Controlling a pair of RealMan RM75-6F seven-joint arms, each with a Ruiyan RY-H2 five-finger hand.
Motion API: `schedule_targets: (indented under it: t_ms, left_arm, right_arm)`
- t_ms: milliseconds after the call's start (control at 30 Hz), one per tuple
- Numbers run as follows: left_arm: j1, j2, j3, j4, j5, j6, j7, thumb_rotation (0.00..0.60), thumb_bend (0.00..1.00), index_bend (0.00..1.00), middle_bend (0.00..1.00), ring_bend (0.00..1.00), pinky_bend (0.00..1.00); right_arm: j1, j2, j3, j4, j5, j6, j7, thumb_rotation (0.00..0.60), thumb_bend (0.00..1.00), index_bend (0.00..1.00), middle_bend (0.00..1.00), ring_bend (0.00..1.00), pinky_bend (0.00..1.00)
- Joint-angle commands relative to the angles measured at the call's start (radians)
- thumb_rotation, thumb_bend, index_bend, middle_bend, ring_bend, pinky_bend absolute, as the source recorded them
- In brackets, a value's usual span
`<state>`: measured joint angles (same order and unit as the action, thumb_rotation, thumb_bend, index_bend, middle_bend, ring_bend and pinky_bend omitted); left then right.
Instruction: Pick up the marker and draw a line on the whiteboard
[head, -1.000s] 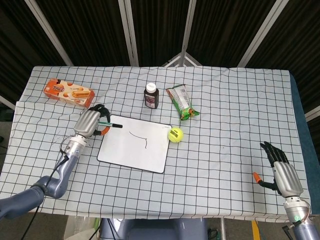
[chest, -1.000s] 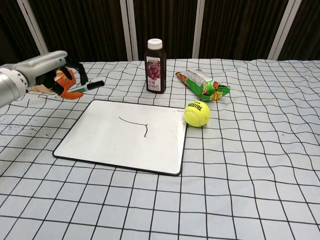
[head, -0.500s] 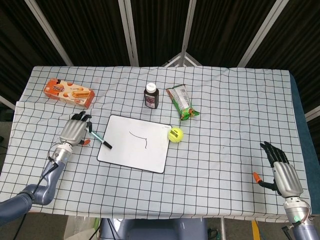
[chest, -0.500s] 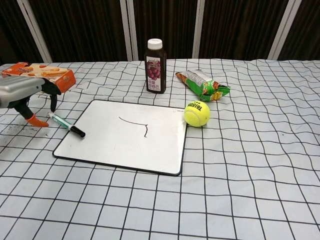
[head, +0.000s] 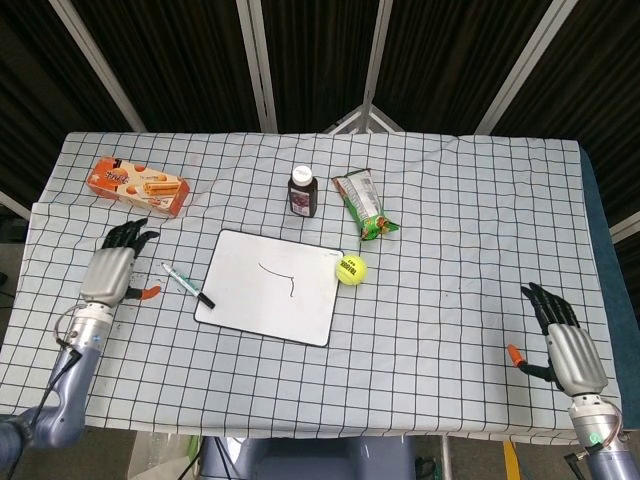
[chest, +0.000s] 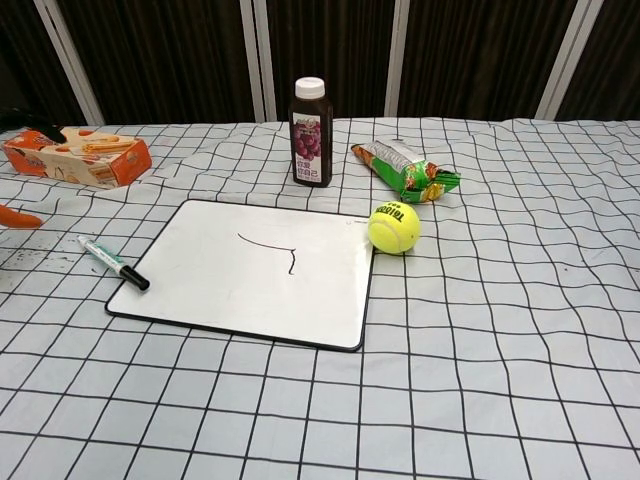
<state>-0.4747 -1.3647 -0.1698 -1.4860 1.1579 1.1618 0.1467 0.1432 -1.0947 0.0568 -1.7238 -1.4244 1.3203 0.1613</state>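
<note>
The marker (head: 188, 285) (chest: 113, 263), white-green with a black cap, lies on the checked cloth just left of the whiteboard (head: 310, 310) (chest: 200, 280), its cap end at the board's left edge. The whiteboard bears a short black line (head: 277, 276) (chest: 270, 246). My left hand (head: 110, 270) hovers open to the left of the marker, fingers spread, holding nothing; only its orange thumb tip (chest: 18, 217) and a dark fingertip show in the chest view. My right hand (head: 562, 342) hovers open at the table's near right, far from the board.
A juice bottle (head: 302, 191) (chest: 311, 118), a snack bag (head: 363, 204) (chest: 405, 169) and a yellow tennis ball (head: 350, 269) (chest: 394, 227) sit behind and right of the board. An orange biscuit box (head: 137, 185) (chest: 78, 157) lies at the far left.
My left hand let go of the marker, which now lies on the cloth beside the board. The hand drew back to the left and opened. The right hand stayed put.
</note>
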Motion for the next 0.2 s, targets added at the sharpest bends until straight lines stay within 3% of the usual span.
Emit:
schedule_targets:
  t_ms: [33,200]
  left_arm:
    - [0.131,0.156,0.07,-0.165,0.044,0.147,0.053,0.6,0.11,0.08,0.0,0.0,0.0]
    - [0.238,0.244,0.14,-0.251,0.094,0.259,0.052,0.6,0.11,0.03,0.0,0.0,0.0]
  right_arm:
    - [0.001,-0.001,0.002,0.0,0.005,0.0,-0.006,0.6,0.33,0.0,0.0,0.0,0.0]
    - [0.002,-0.008,0.005,0.0,0.004,0.006,-0.032,0.6,0.33,0.0,0.0,0.0,0.0]
